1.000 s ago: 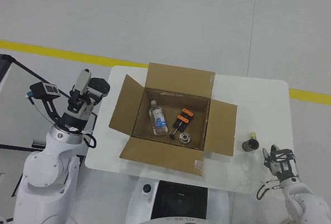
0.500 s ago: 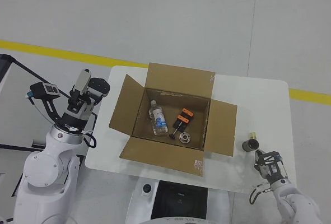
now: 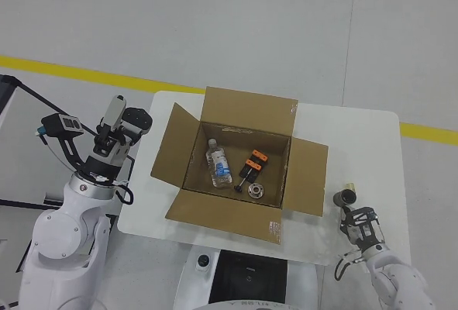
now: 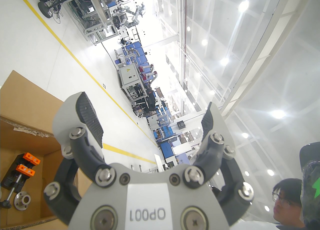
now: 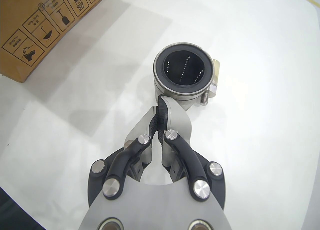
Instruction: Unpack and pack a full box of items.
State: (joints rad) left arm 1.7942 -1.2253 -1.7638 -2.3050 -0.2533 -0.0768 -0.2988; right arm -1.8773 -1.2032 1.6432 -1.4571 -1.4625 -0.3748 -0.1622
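On the white counter point(image 3: 352, 147) a cardboard box point(image 3: 221, 213) stood near the middle with all four flaps folded out. Inside it lay a clear bottle point(image 3: 218, 163), a black and orange clamp point(image 3: 252, 163) just beside the bottle, and a small metal disc point(image 3: 255, 190) close to the clamp's handle end.

Out on the counter, off the box's right flap, a short metal sleeve point(image 5: 183, 73) stood upright with its dark bore facing up. A small brass fitting point(image 5: 215, 75) lay against its far side.

The right hand point(image 5: 160, 108) was low over the counter's near right corner. Its fingers were pressed together with nothing between them, and their tips were right at the sleeve's near wall. I couldn't tell whether they touched it.

The left hand point(image 4: 146, 105) was raised off the counter's left edge, tilted upward toward the ceiling. Its fingers were spread wide apart and held nothing.
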